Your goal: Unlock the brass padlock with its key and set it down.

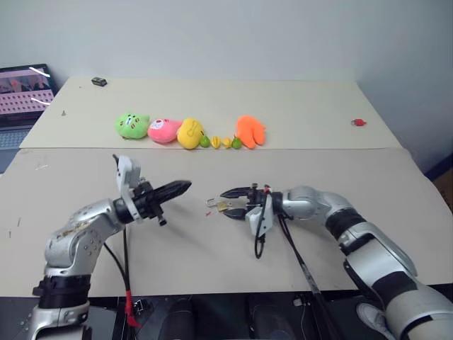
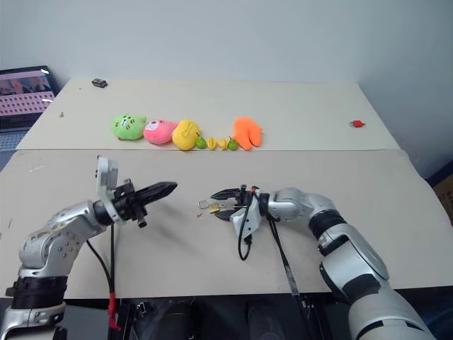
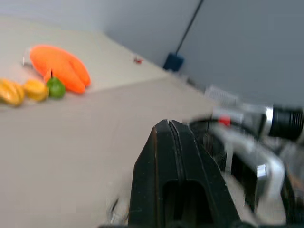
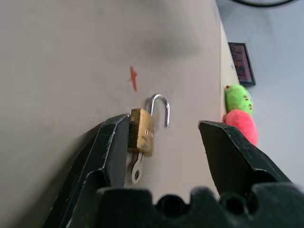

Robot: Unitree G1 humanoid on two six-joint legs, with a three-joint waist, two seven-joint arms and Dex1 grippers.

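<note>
The brass padlock (image 4: pixel 141 130) lies on the beige table (image 1: pixel 212 262) with its silvery shackle (image 4: pixel 163 105) swung open. The key (image 4: pixel 136 170) sticks out of the padlock's bottom end. My right gripper (image 4: pixel 164 122) is open around the padlock, which rests against one of its fingers (image 4: pixel 111 142); the other finger stands well apart from it. In the head views the padlock (image 1: pixel 221 206) sits at the right gripper's tips, near the table's middle. My left gripper (image 1: pixel 185 185) is shut with nothing in it and points above and past the padlock from a short way off to the left.
A row of plush toys runs along the far table: green (image 1: pixel 132 125), pink (image 1: pixel 163 130), yellow (image 1: pixel 190 132) and orange (image 1: pixel 250 131), with small toy fruits (image 1: pixel 221 142) among them. A small red object (image 1: pixel 358 122) lies far right, a dark object (image 1: pixel 99 81) far left, a laptop (image 1: pixel 21 99) beyond.
</note>
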